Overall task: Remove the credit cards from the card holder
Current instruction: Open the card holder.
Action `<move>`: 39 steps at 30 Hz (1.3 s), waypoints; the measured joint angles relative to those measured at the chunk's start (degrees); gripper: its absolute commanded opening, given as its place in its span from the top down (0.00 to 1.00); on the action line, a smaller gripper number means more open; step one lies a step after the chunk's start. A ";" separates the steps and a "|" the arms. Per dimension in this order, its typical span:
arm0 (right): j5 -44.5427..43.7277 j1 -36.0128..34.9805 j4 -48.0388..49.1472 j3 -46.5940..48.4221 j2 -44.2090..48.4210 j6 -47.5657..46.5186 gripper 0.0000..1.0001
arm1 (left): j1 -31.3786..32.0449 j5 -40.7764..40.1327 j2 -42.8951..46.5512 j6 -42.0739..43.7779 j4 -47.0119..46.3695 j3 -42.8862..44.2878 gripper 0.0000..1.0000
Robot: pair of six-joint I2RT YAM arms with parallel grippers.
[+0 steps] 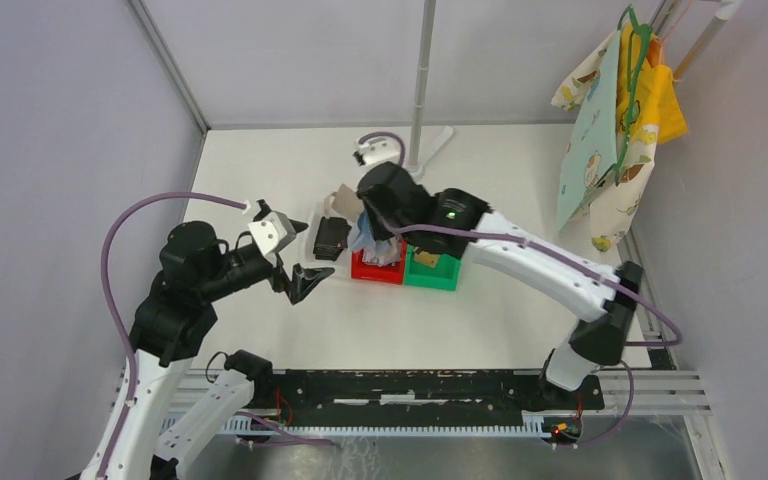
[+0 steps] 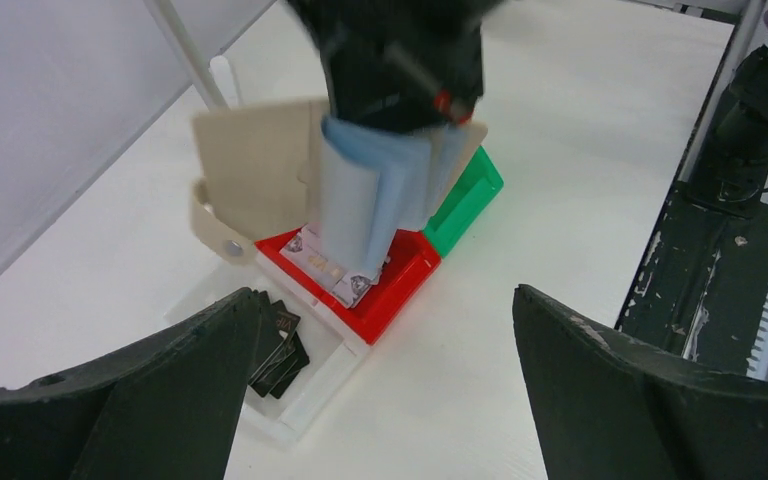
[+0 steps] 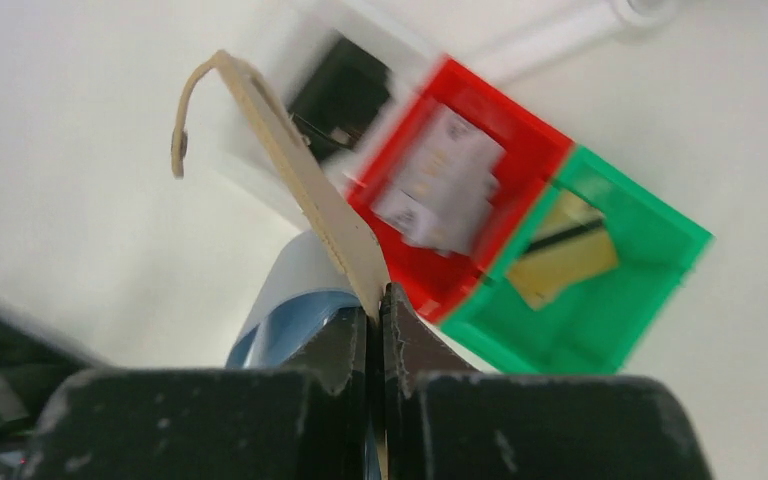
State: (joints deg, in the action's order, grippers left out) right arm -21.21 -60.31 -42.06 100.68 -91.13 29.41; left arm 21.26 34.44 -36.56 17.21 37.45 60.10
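Hanging over the red bin (image 1: 375, 276), card holder (image 2: 250, 165) clamped in right pincer (image 3: 378, 300) — left pincer (image 2: 385, 296) spread wide.

Tan on the wallet (image 2: 250, 170), light blue on its inner pockets (image 2: 360, 190). Plain red bin (image 2: 405, 285), plain green bin (image 2: 475, 185). Silvery-white cards (image 3: 440, 180) in the red one; gold card (image 3: 565, 255) with a dark stripe in the green one. White table (image 1: 520, 170). Purple cables (image 1: 190, 196). Yellow, teal and cream cartoon-print cloths (image 1: 625, 195).
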 measured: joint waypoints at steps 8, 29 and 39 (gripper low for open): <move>-5.51 0.57 -16.09 0.24 -16.11 -3.96 1.00 | 0.00 2.27 -0.11 -2.10 -1.49 -4.15 0.00; 23.80 0.96 -3.19 3.45 -11.93 11.41 1.00 | 0.00 -2.19 10.58 0.94 -9.38 -17.46 0.00; 25.70 0.98 1.27 3.43 -9.64 16.63 1.00 | 0.09 -10.03 10.58 7.91 -9.33 -19.32 0.00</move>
State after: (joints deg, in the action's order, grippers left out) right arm 4.49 -59.33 -40.80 104.12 -100.77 46.04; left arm 21.34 24.40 -25.98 25.12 28.12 40.77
